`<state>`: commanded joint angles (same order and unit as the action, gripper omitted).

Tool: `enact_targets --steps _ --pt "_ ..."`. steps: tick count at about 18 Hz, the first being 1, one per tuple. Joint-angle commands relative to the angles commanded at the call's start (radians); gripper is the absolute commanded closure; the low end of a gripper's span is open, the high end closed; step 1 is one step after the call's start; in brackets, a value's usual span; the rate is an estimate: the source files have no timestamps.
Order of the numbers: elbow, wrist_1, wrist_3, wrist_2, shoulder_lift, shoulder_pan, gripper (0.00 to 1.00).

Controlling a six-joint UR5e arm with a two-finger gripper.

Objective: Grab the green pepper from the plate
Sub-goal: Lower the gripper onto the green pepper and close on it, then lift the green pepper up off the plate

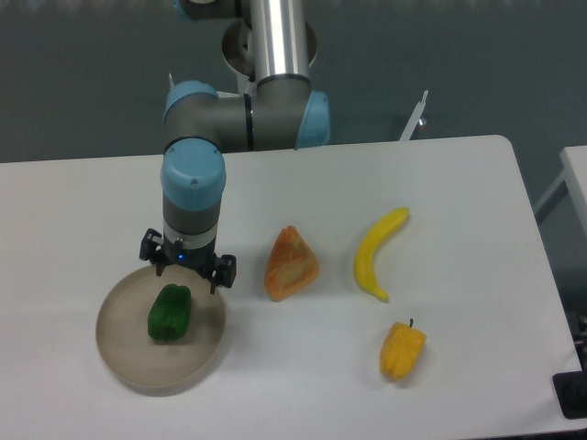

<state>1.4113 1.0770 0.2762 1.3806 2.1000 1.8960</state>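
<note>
1. Tabletop (459,183): white, carrying every item listed; bare surface is showing along the near and left edges.
2. Arm: reaching down from the rear base, wrist pointing vertically over the plate's far rim.
3. Plate (128,362): round, beige-grey, sitting at front left, near the tabletop's front edge.
4. Pincer (187,265): fingers are standing spread, holding nothing, hovering just behind the green pepper.
5. Green pepper (170,313): lying near the plate's centre.
6. Banana (376,253), orange wedge (291,264), yellow pepper (402,349): lying well apart to the right.
</note>
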Motion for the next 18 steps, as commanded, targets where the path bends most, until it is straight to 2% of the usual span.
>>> enact_targets --steps 6,10,12,13,16,18 --pt "-0.003 -0.015 -0.028 0.0 0.034 -0.037 0.0" --pt "-0.009 -0.071 -0.032 0.005 0.083 -0.045 0.0" --pt "-0.009 -0.072 -0.031 0.008 0.092 -0.045 0.0" --pt "-0.011 -0.074 -0.032 0.008 0.094 -0.045 0.12" --pt "-0.015 -0.075 -0.046 0.006 0.089 -0.045 0.68" --pt "-0.017 -0.075 -0.074 0.005 0.081 -0.045 0.92"
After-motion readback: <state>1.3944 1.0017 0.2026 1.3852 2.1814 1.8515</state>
